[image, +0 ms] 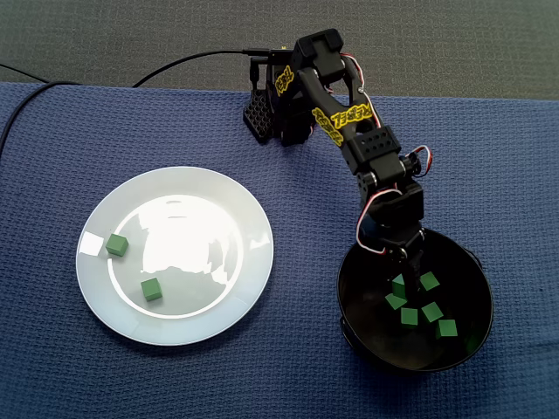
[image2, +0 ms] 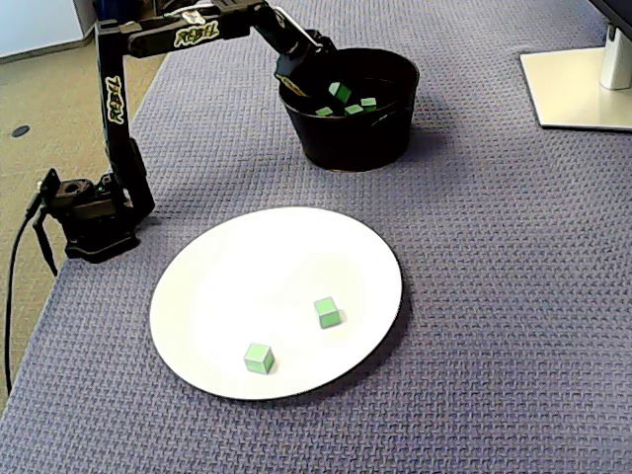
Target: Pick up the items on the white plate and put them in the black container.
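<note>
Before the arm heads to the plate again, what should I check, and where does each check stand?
1. Tool inside the black container: ok.
2. Tool empty: cannot tell, neither fixed view shows how the jaws stand.
3. Spills: ok, green cubes lie in the container, none on the cloth.
4. Targets left on the white plate: ok, upper cube and lower cube.
5. Those two spaced for grasping: ok, well apart.

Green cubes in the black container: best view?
A fixed view: small green cubes lie spread across the round black container's floor. In the other fixed view its wall hides some cubes.
</note>
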### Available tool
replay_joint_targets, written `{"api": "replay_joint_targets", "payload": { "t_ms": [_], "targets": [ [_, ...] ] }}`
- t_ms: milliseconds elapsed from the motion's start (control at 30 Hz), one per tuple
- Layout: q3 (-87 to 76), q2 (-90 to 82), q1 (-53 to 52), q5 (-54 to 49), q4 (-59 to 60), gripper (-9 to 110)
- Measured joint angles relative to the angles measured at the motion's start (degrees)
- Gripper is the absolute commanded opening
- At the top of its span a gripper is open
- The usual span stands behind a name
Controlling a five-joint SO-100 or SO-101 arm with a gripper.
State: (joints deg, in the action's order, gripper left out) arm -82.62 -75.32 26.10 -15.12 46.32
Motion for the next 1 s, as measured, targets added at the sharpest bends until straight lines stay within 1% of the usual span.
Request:
{"api": "replay_joint_targets", "payload": {
  "t_ms": [100,233,333,467,600,733,867,1000],
  "targets": [
    [-0.18,1.05,0.0,-0.26,-0.26,29],
    [2.02,1.05,0.0,-0.26,2.29,29],
    [9.23,0.53,-1.05,1.14,9.58,27],
    [26.63,-2.46,-7.47,3.08,22.94,25],
    [43.59,-7.56,-20.3,3.08,33.05,27],
    [48.16,-12.66,-38.76,7.73,38.23,29],
    [39.9,-14.5,-56.95,9.05,38.14,30],
    [24.52,-13.89,-69.61,7.21,30.23,30]
  ]
}}
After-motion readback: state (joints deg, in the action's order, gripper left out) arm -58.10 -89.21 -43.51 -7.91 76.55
